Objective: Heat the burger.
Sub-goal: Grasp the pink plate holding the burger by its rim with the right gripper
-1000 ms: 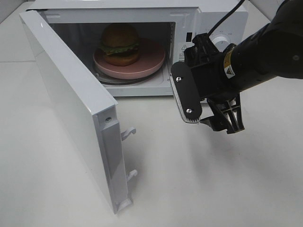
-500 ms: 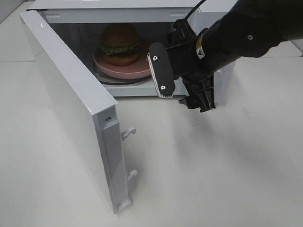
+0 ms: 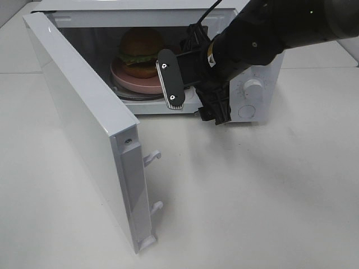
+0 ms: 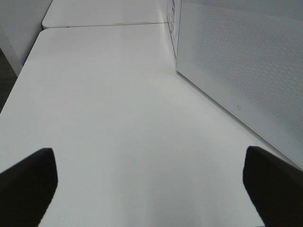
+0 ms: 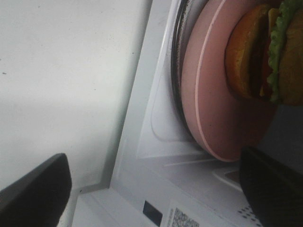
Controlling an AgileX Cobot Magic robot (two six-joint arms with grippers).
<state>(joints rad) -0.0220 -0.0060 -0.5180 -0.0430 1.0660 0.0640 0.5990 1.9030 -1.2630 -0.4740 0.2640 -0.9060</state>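
From the high camera, the burger [image 3: 141, 51] sat on the pink plate [image 3: 130, 82] inside the microwave [image 3: 255, 109], door [image 3: 84, 123] swung wide; the right gripper [image 3: 193, 98] hung at the opening, jaws spread, holding nothing. Left wrist: the left gripper [image 4: 151, 182] spread over bare table [image 4: 118, 123]. Right wrist: burger and plate close ahead, fingers [image 5: 33, 189] wide apart.

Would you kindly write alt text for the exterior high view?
A burger on a pink plate sits inside a white microwave whose door stands wide open. The black right gripper, jaws open and empty, hovers at the oven's opening, above the white table.
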